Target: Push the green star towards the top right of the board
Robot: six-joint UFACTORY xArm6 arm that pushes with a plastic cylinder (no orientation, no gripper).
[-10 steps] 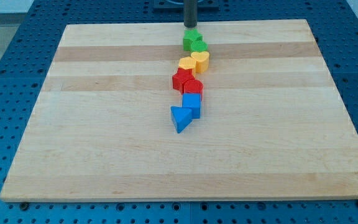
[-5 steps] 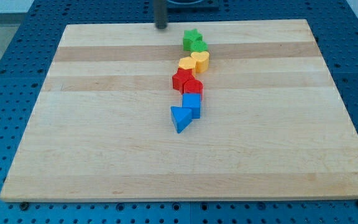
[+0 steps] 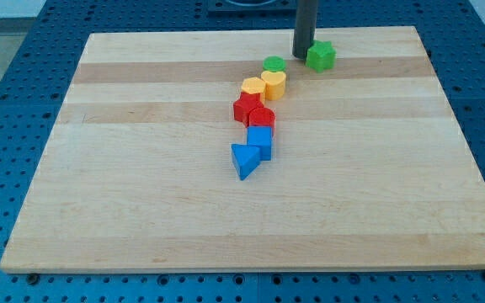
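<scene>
The green star lies near the view's top, right of centre, on the wooden board. My tip stands on the board just at the star's left side, touching or nearly touching it. A green round block sits a little to the left of the tip, apart from the star.
A column of blocks runs down from the green round block: a yellow heart-like block, an orange block, a red star, a red block, a blue cube and a blue triangle. The board's top edge is close above the star.
My tip swung left along the top edge, then came back right of the column. The green star has slid right, away from the green round block.
</scene>
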